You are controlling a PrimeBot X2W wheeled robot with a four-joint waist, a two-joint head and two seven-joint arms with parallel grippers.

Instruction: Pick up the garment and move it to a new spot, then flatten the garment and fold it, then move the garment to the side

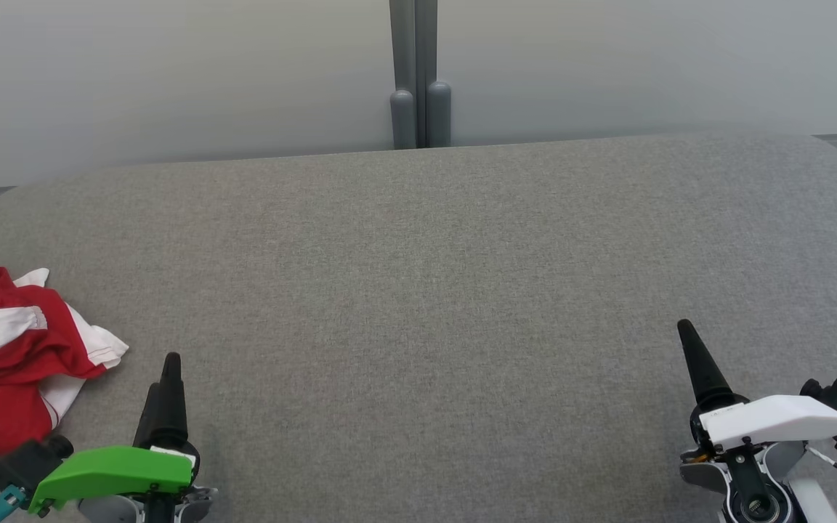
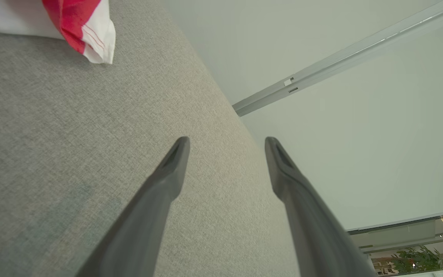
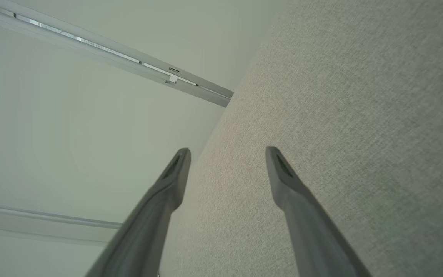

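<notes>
garment (image 1: 15, 363): red and white cloth, crumpled in a heap at lower left of the head view, partly cut off by the left frame edge. it lies on the grey fabric surface (image 1: 426, 290). one red-and-white corner also shows at upper left of the left wrist view.

handling, judged: light, soft and limp with no stiffness. it will sag and drag when lifted, and is not fragile. the weave looks matte, so a pinch should hold. best hold is likely the white-edged flap (image 1: 102, 349) that sticks out of the heap toward the frame centre, since it is free of the other folds.

orientation: bunched, so collar, sleeves and hem cannot be told apart and no true long axis can be read. the heap's only clear pointer is that flap, aimed right.

left gripper (image 2: 227, 144): jaws spread wide, nothing between them, just right of the heap in the head view, not touching it.

right gripper (image 3: 228, 152): jaws spread wide, holding nothing, lower right of the head view, well apart from the cloth.
</notes>
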